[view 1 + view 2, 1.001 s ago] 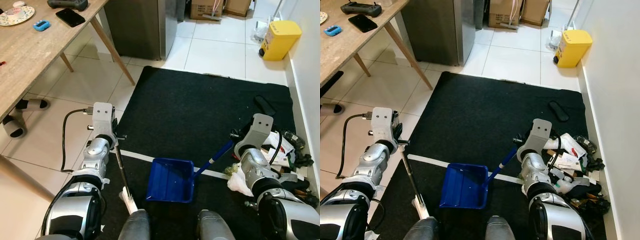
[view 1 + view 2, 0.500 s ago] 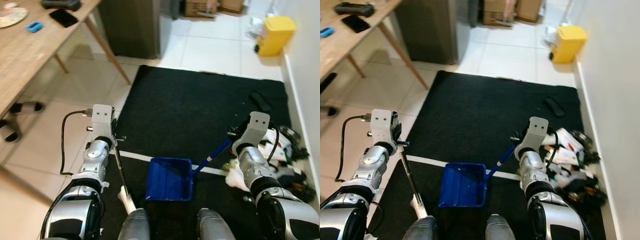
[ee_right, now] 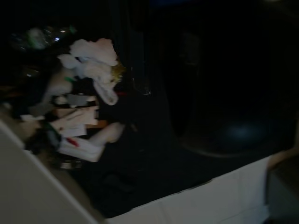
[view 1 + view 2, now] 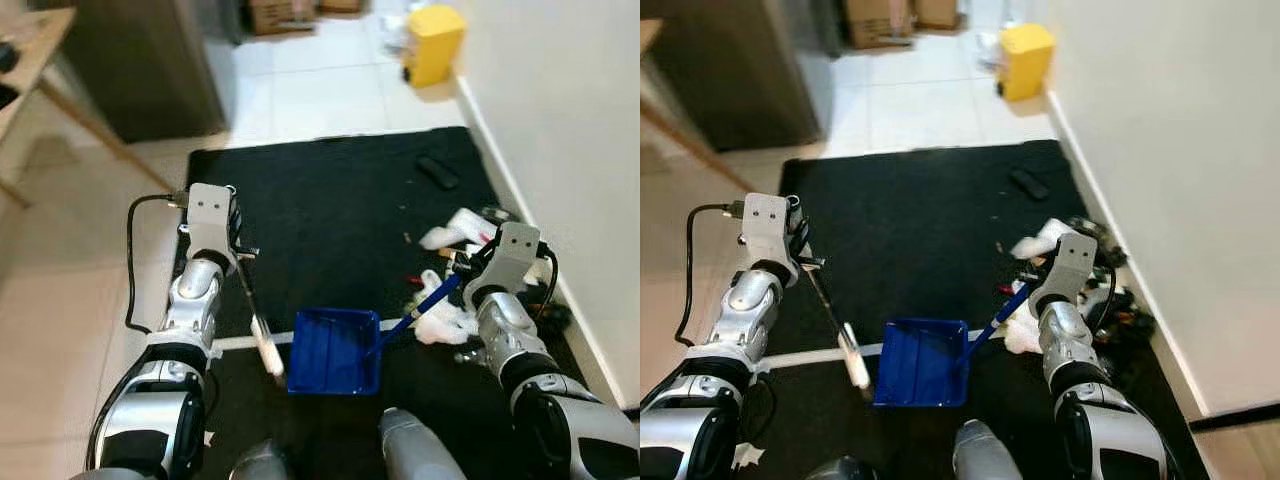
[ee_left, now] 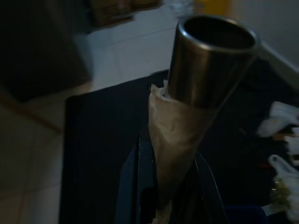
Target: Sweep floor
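Left gripper (image 4: 238,252) clamps the broom handle (image 4: 256,318) beside the blue dustpan (image 4: 335,352) on the black mat (image 4: 330,205); right gripper (image 4: 462,268) seems closed on the dustpan's handle (view dark), litter (image 4: 447,320) alongside.

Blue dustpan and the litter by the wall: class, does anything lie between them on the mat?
Nothing visible blocks the way. The blue dustpan sits on the black mat, and the litter pile lies to its right near the wall. Between them there is bare mat, crossed above by the pan's own blue handle running up to the right tool.
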You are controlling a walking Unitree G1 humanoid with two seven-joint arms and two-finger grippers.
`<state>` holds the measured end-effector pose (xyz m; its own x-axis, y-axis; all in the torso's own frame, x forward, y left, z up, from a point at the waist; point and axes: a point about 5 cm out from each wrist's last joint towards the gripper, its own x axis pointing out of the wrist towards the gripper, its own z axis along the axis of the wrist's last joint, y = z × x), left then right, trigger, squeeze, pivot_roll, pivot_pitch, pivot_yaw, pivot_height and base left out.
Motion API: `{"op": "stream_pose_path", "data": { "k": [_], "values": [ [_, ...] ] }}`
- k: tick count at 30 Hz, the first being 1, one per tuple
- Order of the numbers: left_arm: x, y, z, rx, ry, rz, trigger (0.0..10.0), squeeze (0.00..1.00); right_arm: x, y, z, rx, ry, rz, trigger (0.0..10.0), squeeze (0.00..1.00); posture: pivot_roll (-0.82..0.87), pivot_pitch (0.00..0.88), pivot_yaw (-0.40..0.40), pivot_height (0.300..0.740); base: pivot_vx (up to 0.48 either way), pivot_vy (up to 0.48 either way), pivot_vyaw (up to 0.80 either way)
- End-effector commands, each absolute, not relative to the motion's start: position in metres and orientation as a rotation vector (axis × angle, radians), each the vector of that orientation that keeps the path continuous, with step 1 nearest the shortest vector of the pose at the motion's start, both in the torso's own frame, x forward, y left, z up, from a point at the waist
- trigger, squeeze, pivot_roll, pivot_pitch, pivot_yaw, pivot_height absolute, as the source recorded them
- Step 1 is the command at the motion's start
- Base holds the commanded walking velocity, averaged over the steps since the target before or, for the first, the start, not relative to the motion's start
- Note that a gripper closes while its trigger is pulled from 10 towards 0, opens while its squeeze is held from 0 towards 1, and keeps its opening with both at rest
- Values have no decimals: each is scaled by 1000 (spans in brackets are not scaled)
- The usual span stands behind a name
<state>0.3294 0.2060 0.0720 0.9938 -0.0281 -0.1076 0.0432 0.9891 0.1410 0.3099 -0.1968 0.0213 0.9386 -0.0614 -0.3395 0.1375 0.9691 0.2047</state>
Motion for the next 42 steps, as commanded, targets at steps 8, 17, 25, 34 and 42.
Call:
{"op": "stream_pose_path", "data": {
  "k": [8,17,25,34,42],
  "values": [
    [327,206,71,146,106,-35,10000,0,327,-205,47,252,216,-123,10000,0,26,0,22,740,0,0,-800],
    [327,206,70,147,109,-38,10000,0,327,-206,47,248,217,-123,10000,0,27,0,20,740,0,0,-800],
    [325,205,68,155,121,-45,10000,0,323,-206,42,248,237,-127,10000,0,28,0,22,740,0,0,-800],
    [324,206,65,163,138,-43,10000,0,322,-206,40,247,245,-126,10000,0,31,0,22,740,0,0,-800],
    [325,208,66,166,142,-36,10000,0,321,-206,39,246,253,-133,10000,0,33,0,24,740,0,0,-800]
  ]
}}
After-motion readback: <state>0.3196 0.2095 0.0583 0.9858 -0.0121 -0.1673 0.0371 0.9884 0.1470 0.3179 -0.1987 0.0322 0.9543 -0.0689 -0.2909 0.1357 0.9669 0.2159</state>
